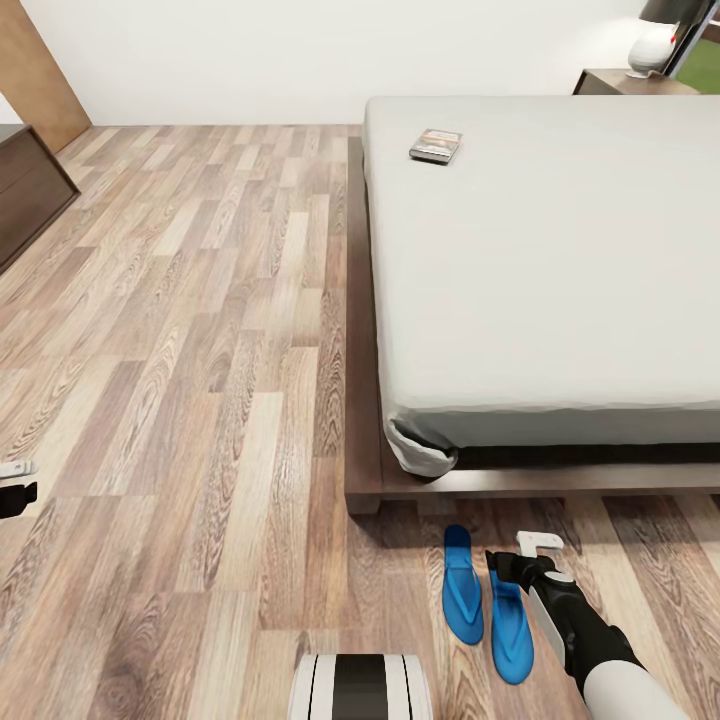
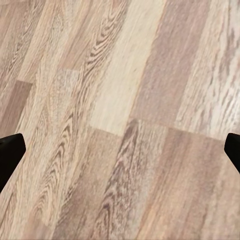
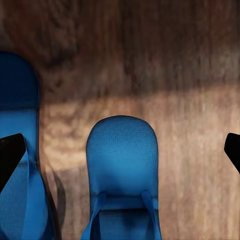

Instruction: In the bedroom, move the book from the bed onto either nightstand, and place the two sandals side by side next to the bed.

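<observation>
Sandals (image 1: 486,600) paired beside bed (image 1: 540,260); book (image 1: 436,146) still on bed.
Right gripper (image 1: 525,560) spread above sandal; likely light, floppy; pinch the strap.

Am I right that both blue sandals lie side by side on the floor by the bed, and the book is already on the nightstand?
Not quite. In the head view the book lies on the bed, not the nightstand. The sandals do lie side by side on the floor.

There are two bright blue flat sandals (image 1: 463,585) (image 1: 510,625), one small dark book (image 1: 436,146), one big low bed (image 1: 560,260), one white lamp (image 1: 652,47), and two dark wood cabinets (image 1: 28,180) (image 1: 630,82).
</observation>
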Robot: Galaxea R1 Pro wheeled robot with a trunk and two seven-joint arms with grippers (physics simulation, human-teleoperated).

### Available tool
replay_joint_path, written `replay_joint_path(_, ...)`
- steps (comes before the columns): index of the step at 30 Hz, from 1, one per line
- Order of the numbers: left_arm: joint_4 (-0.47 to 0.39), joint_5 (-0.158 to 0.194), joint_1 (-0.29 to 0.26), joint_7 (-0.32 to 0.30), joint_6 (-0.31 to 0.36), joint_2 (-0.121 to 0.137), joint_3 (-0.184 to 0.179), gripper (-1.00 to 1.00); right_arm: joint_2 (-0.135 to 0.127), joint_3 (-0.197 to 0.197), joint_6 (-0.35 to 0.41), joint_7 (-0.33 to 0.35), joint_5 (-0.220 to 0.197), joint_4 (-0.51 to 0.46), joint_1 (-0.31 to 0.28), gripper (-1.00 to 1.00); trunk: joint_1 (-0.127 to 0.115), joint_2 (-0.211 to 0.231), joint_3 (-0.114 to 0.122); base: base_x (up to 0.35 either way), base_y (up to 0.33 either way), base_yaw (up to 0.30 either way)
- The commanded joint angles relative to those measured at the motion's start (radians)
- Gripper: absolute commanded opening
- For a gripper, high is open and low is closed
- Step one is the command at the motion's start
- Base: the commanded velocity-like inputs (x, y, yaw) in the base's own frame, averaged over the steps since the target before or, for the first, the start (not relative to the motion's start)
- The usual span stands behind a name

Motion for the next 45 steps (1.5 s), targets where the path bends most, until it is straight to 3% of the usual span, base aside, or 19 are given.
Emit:
replay_joint_path(1, -0.002, 0.011, 0.0, 0.006, 0.005, 0.0, -0.001, 1.0, 0.001, -0.003, 0.006, 0.003, 0.008, -0.002, 0.0, 1.0, 0.0, 0.0, -0.001, 0.0, 0.0, 0.0)
replay_joint_path(10, -0.001, 0.011, 0.0, 0.003, 0.006, 0.0, -0.001, 1.0, 0.001, -0.002, 0.006, 0.004, 0.007, -0.002, 0.0, 1.0, -0.003, 0.001, 0.026, 0.0, 0.0, 0.0)
replay_joint_path(20, -0.003, 0.011, -0.001, 0.006, 0.005, -0.001, -0.001, 1.0, 0.0, -0.003, 0.006, 0.004, 0.007, -0.002, 0.002, 1.0, -0.003, 0.001, 0.026, 0.0, 0.0, 0.0)
replay_joint_path(26, -0.002, 0.011, -0.001, 0.005, 0.005, -0.001, -0.001, 1.0, -0.001, -0.004, 0.006, 0.008, 0.007, -0.002, 0.003, 1.0, -0.006, 0.003, 0.05, 0.0, 0.0, 0.0)
replay_joint_path(36, -0.006, 0.011, 0.001, 0.007, 0.005, -0.001, -0.001, 1.0, -0.003, -0.005, 0.008, 0.012, 0.008, -0.005, 0.01, 1.0, -0.006, 0.003, 0.05, 0.0, 0.0, 0.0)
replay_joint_path(42, -0.009, 0.011, 0.002, 0.006, 0.006, -0.001, -0.001, 1.0, -0.014, -0.005, 0.009, 0.013, 0.008, -0.006, 0.014, 1.0, -0.009, 0.004, 0.073, 0.0, 0.0, 0.0)
replay_joint_path(45, -0.01, 0.011, 0.002, 0.006, 0.006, -0.001, -0.001, 1.0, -0.019, -0.005, 0.011, 0.013, 0.007, -0.006, 0.015, 1.0, -0.009, 0.004, 0.073, 0.0, 0.0, 0.0)
